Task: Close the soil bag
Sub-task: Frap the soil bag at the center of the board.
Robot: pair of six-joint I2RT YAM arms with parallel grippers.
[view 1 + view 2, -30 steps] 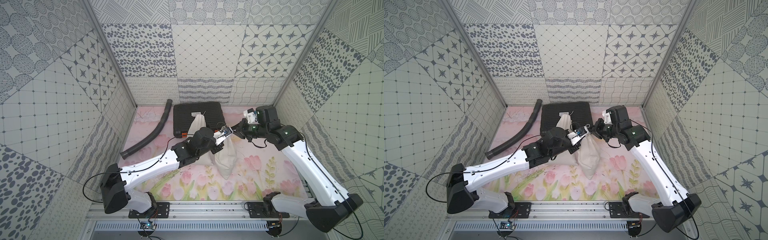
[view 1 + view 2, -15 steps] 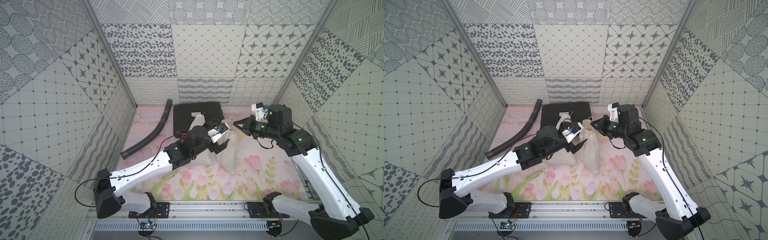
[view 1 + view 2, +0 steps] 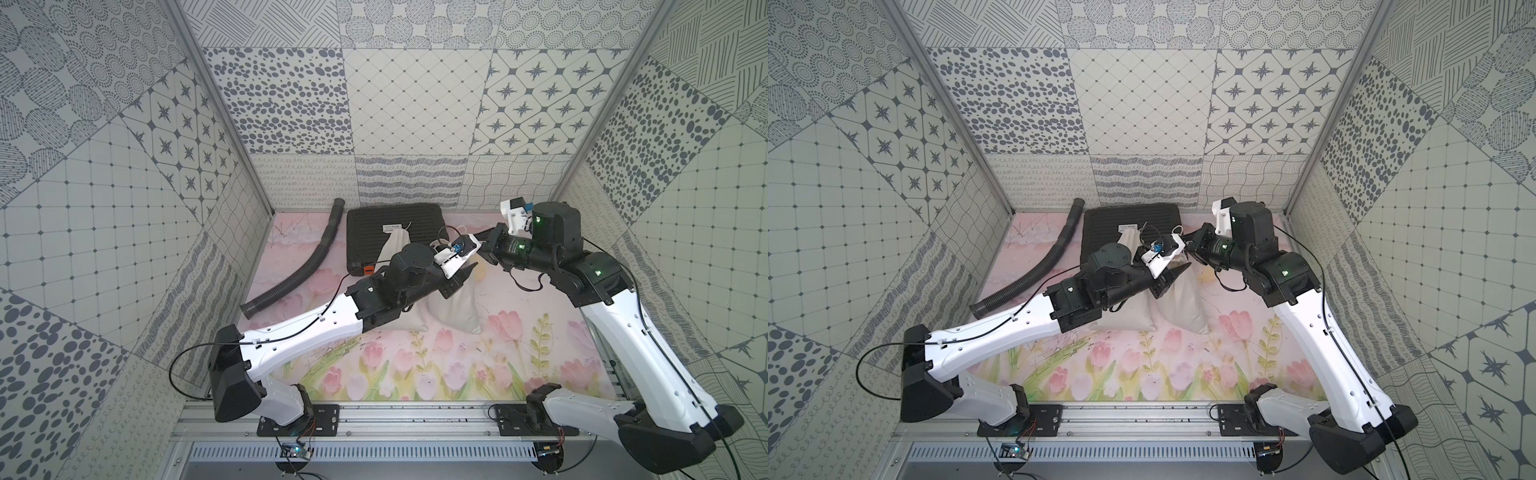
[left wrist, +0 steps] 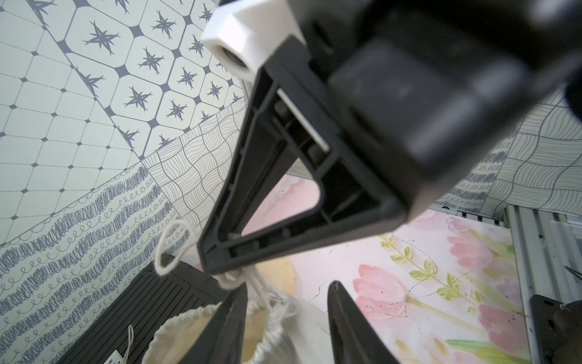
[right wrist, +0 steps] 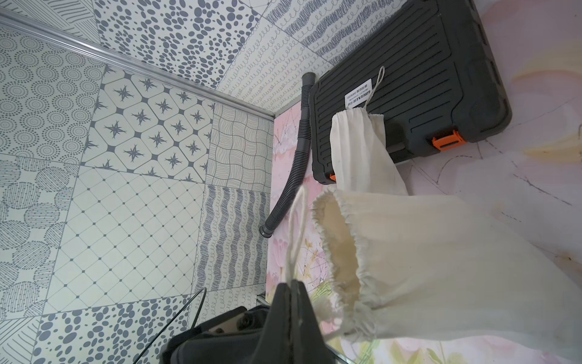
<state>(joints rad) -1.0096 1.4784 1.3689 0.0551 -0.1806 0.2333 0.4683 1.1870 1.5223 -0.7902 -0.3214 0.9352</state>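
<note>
Since left jaws re-closed halfway around the bag (image 3: 457, 309) neck, right jaws, clamped on the cord (image 5: 297, 227), can cinch.

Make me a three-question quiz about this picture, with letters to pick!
1. Where is the hose? A on the case B beside the case C hanging on a wall
2. How many cloth bags? A three B one C two
3. What is the right pincer doing? A shut on a string B wide open C shut on the hose
Answers: B, it lies next to the case; C, one drapes over the case, one sits by the pincer; A, its tips pinch the string.
</note>
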